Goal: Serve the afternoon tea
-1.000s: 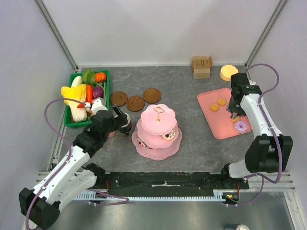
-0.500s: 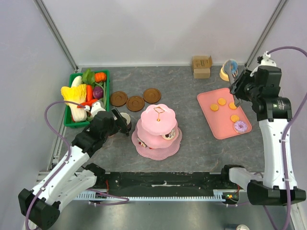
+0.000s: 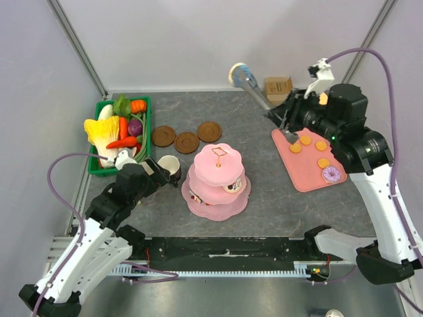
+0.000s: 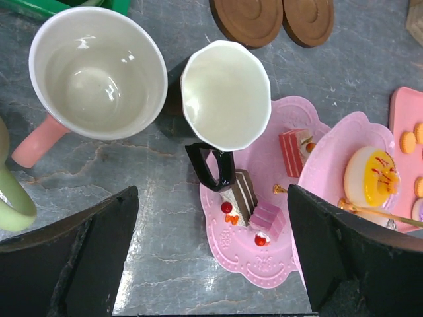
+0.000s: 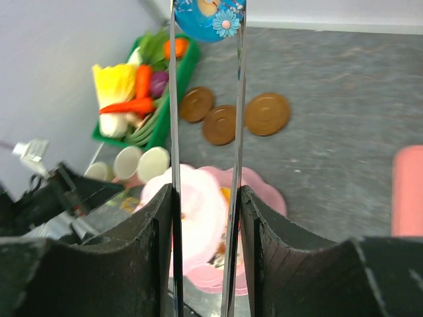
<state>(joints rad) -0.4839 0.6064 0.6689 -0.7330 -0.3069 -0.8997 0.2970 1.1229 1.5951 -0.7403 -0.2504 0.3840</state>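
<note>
The right claw (image 3: 285,124) is clenching metal tongs (image 3: 254,89), pointing them toward the surface's far edge. The left claw (image 4: 211,193) is hanging released over the pink mug (image 4: 99,72) and dark mug (image 4: 225,96), which are sitting left of the pink tiered stand (image 3: 218,173) mid-surface.

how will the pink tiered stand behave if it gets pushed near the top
The stand is tall, widest at its bottom plate, so a high push may well tip it, while a low one would probably slide it. The cake slice looks loose on that plate and would likely slip off.
</note>
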